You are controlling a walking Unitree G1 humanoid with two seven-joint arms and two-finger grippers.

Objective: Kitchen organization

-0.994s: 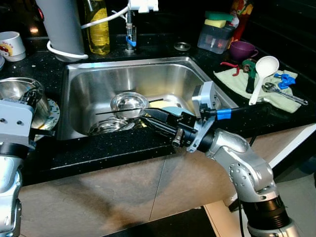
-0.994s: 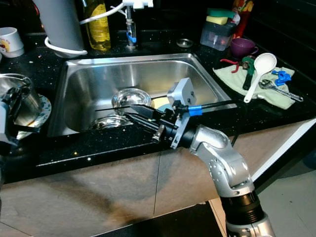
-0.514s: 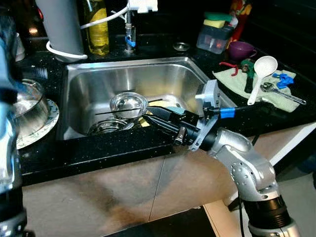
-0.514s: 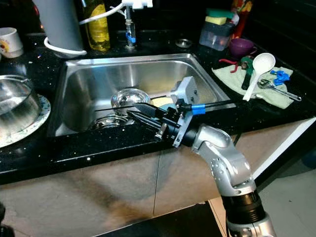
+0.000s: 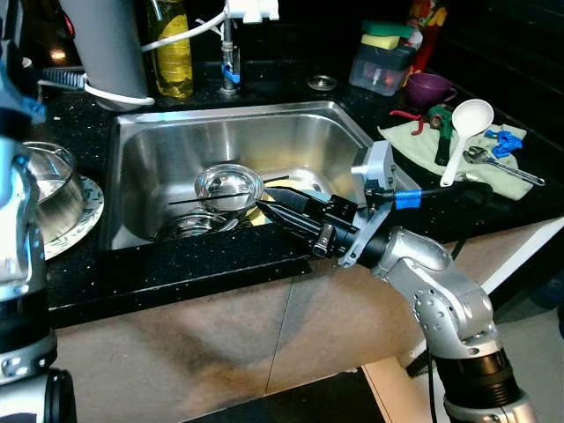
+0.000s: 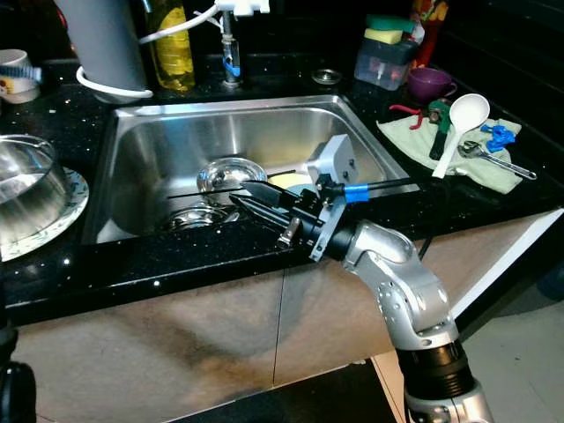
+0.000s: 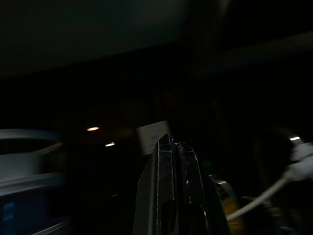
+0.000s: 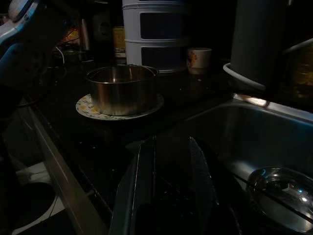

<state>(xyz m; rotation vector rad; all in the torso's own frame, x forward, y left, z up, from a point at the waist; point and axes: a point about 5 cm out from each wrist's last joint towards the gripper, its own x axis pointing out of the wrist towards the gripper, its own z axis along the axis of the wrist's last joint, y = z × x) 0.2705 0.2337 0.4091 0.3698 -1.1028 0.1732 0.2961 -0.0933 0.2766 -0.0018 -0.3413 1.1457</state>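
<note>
In the sink (image 5: 159, 141), set into the dark tabletop (image 5: 176, 273), the washing-up waits: a round steel bowl (image 5: 229, 185) sits near the middle of the basin, a second steel dish (image 5: 194, 225) lies just beside it against the front wall, and something pale yellow (image 5: 284, 186) shows past them toward the right wall. The right end effector (image 5: 269, 210) reaches over the sink's front rim with its black fingers (image 8: 146, 181) a narrow gap apart and nothing between them, its tips near the bowls but not touching either as far as I can tell.

At the tabletop's left edge a steel pot (image 6: 26, 189) stands on a patterned plate (image 6: 53, 225), so that piece looks already placed. The left arm (image 5: 22, 264) rises at the left of the head views; in its dark wrist view the left end effector (image 7: 171, 147) has its fingers pressed together on nothing.

On the right side of the tabletop a green cloth (image 5: 423, 145) carries a white ladle (image 5: 467, 123), a metal tool (image 5: 502, 166) and small blue pieces. My judgement is that the organising is at an early to middle stage: the sink's dishes and the cloth's loose items are left to sort.

A white mug (image 6: 18, 75) at the back left corner bears a red and yellow print, too small to read; no other writing is legible.
</note>
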